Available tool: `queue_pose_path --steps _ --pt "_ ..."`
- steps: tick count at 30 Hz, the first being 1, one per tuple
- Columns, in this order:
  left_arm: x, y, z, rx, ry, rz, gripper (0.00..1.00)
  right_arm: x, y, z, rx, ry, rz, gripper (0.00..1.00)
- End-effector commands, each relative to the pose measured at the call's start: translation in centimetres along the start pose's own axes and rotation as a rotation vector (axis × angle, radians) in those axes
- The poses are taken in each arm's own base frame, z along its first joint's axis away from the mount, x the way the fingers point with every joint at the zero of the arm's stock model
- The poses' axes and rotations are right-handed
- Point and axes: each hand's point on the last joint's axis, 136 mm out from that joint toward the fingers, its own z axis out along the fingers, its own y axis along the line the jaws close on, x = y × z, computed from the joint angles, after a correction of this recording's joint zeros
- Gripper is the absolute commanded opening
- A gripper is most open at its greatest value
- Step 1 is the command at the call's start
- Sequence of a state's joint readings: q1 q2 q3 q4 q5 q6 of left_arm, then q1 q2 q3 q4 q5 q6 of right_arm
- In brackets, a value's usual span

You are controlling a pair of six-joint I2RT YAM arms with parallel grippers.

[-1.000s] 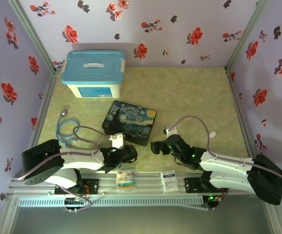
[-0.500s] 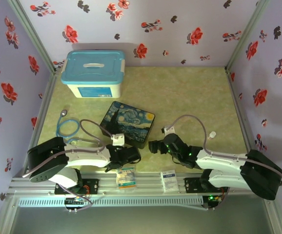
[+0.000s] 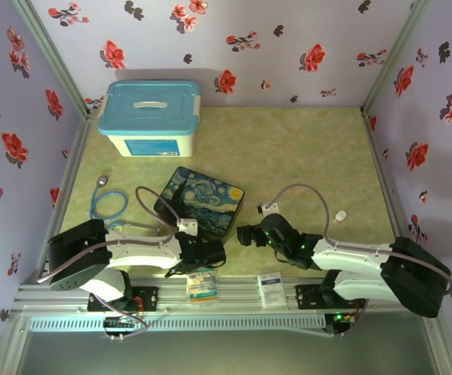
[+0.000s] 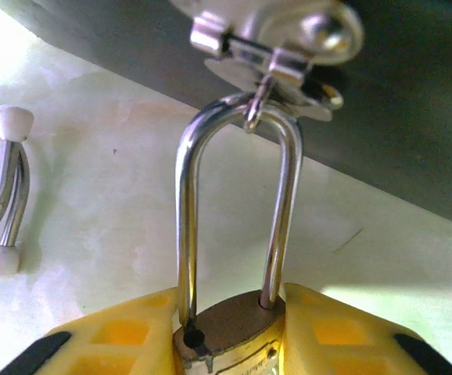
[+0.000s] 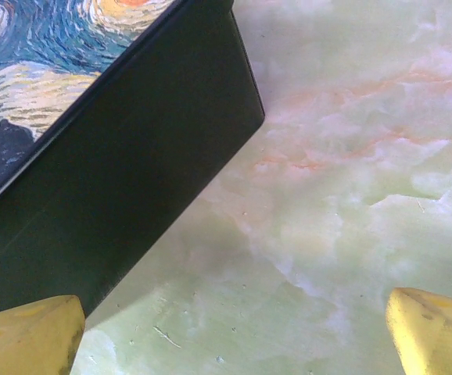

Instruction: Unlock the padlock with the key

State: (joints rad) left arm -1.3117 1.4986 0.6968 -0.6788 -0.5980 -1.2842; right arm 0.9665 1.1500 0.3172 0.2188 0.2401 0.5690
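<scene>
The brass padlock [image 4: 238,326] sits between the yellow fingers [image 4: 109,340] of my left gripper [image 4: 227,332], which is shut on its body. Its silver shackle [image 4: 185,211] rises through the metal latch [image 4: 277,43] on the dark front of the painted box [image 3: 202,199]. The shackle's left leg ends just above a dark hole in the body. In the top view my left gripper [image 3: 210,251] is at the box's near edge. My right gripper [image 5: 234,332] stands open over bare table by the box's corner [image 5: 109,180], nothing between its fingers. The key is hidden or out of view.
A white bin with a blue lid [image 3: 154,117] stands at the back left. A blue tube with a silver disc [image 3: 107,205] lies left of the box; its white-tipped metal ends [image 4: 7,187] are near the padlock. Two small packets [image 3: 202,283] [image 3: 270,287] rest on the front rail.
The painted box has turned and slid a little to the left. My left gripper has shifted slightly left along its near edge. My right gripper has crept slightly left.
</scene>
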Motion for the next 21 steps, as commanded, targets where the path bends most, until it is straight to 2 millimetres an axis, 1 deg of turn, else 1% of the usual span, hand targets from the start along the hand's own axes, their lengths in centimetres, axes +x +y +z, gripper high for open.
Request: queue_pose_path --steps 1,5,7,10,12,15,19,21 --pt "0.1 0.1 -0.9 -0.010 0.017 0.009 0.27 -1.4 0.0 -0.4 0.018 -0.038 0.003 0.99" --pt "-0.1 0.1 -1.6 -0.029 0.021 0.023 0.28 -1.4 -0.1 -0.5 0.016 -0.042 0.004 0.99" --pt "-0.1 0.0 -1.6 -0.024 0.021 0.025 0.31 -1.4 -0.2 -0.6 0.020 -0.045 0.002 0.99" --pt "-0.1 -0.9 -1.6 0.010 0.024 0.031 0.32 -1.3 -0.4 -0.6 0.029 -0.048 0.000 0.99" --pt "-0.2 -1.2 -1.7 0.017 0.028 0.037 0.34 -1.3 -0.4 -0.7 0.028 -0.050 0.000 0.99" --pt "-0.1 -1.6 -1.7 0.002 0.039 0.062 0.37 -1.3 -0.6 -0.9 0.031 -0.053 0.001 0.99" --pt "-0.3 -2.1 -1.9 -0.008 0.043 0.084 0.34 -1.1 -1.0 -1.1 0.038 -0.057 0.002 0.99" --pt "-0.4 -2.6 -2.3 0.014 0.042 0.090 0.29 -0.9 -1.2 -1.2 0.042 -0.058 0.001 0.99"
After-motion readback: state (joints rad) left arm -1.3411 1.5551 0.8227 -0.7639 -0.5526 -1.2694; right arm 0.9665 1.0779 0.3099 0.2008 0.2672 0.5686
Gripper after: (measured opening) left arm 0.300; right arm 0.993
